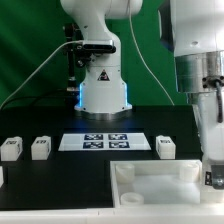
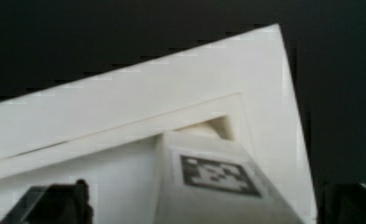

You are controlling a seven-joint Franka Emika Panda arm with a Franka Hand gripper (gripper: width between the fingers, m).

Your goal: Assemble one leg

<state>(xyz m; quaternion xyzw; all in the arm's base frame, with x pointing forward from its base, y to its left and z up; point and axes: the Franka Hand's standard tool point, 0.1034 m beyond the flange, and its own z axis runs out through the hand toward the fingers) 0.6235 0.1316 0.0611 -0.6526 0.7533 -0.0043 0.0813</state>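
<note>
Looking at the leg: in the wrist view we see a small white block (image 2: 212, 172) with a black-and-white square tag on its face, tucked inside the corner of the panel (image 2: 153, 110), standing up above the raised rim.
Leg surface: we read it as matte white plastic, slightly grey in shadow; the tag fills much of its visible face.
Other legs: in the exterior view we count three like it lying loose on the black table (image 1: 60, 175), two (image 1: 11, 149) (image 1: 41, 148) toward the exterior view's left and one (image 1: 165, 148) to the exterior view's right of the marker board (image 1: 104, 141).
Gripper: we see its body (image 1: 212, 175) hanging over the panel's corner at the exterior view's right; in the wrist view two dark fingertips (image 2: 55, 200) show at the frame's lower corners.
Jaws: they stand wide apart, one on each side of the tagged leg, and we see nothing held between them.
Panel edges: we see the large white panel (image 1: 150, 180) lying flat near the camera, its raised rim meeting in a sharp corner in the wrist view.
Open room: we find bare black table between the loose legs and the panel, and between the marker board and the panel's far rim.
Background: the arm's base (image 1: 102, 90) stands behind the marker board against a green curtain (image 1: 30, 40).
</note>
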